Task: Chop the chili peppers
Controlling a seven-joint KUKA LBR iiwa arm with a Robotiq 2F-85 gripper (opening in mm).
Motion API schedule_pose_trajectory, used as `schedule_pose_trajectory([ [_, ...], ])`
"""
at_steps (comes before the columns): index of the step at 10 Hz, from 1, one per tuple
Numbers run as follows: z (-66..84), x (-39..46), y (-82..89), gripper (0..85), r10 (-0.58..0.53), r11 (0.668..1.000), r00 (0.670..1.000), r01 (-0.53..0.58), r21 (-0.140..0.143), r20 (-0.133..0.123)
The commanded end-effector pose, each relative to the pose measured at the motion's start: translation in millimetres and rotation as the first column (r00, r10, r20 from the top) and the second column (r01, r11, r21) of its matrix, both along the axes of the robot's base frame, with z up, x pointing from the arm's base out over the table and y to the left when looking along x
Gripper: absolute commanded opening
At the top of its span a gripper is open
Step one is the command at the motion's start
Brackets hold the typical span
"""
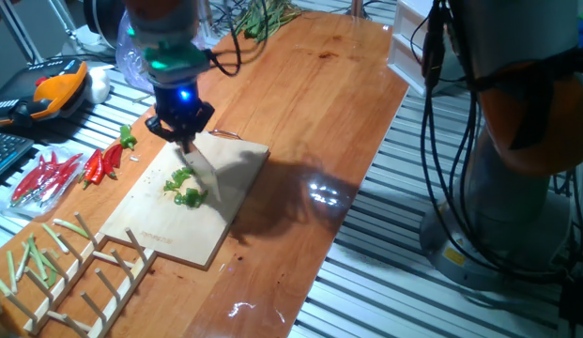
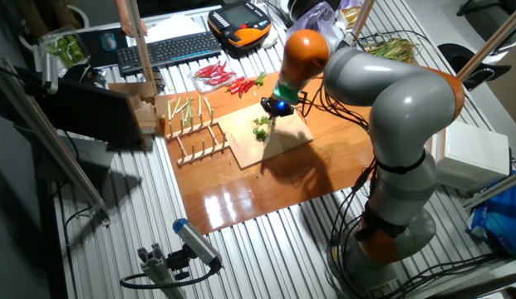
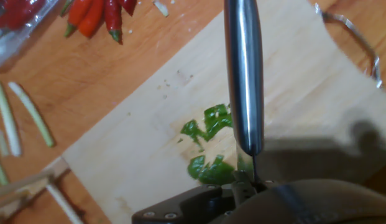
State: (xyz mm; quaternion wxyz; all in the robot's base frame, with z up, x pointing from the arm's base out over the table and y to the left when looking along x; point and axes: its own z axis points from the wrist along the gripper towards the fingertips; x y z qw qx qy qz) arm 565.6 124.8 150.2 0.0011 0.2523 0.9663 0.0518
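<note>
Chili peppers point(image 3: 208, 144) lie in green pieces mid-way across the cutting board point(image 1: 225, 202), right beside the knife point(image 3: 243, 74) blade. The gripper point(image 1: 181, 127) clamps that knife, so keep strokes vertical, shifting slightly sideways across the bigger chunks.

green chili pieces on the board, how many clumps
2: one clump left of the knife blade, another nearer the gripper. Bits may hide under the blade.

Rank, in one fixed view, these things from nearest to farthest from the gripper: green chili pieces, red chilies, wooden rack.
1. Green chili pieces, on the board just below the gripper.
2. Red chilies, on the table beside the board.
3. Wooden rack, beyond the board's far end.
</note>
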Motion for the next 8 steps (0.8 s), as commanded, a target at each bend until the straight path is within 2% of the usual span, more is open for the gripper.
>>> schedule_pose_trajectory([
  [1, 1.2, 0.4, -2.3, 0.0, 0.487, 0.873, 0.874, -0.487, 0.028, -0.003],
  [3, 1.2, 0.4, -2.3, 0.0, 0.445, 0.895, 0.896, -0.445, 0.046, 0.001],
  [4, 1.2, 0.4, -2.3, 0.0, 0.459, 0.888, 0.889, -0.458, 0.045, 0.003],
  [5, 1.2, 0.4, -2.3, 0.0, 0.484, 0.873, 0.875, -0.484, 0.059, 0.014],
  [6, 1.2, 0.4, -2.3, 0.0, 0.498, 0.865, 0.867, -0.498, 0.059, 0.022],
  [7, 1.2, 0.4, -2.3, 0.0, 0.507, 0.861, 0.860, -0.508, 0.011, 0.050],
  [8, 1.2, 0.4, -2.3, 0.0, 0.501, 0.859, 0.862, -0.506, 0.076, 0.071],
])
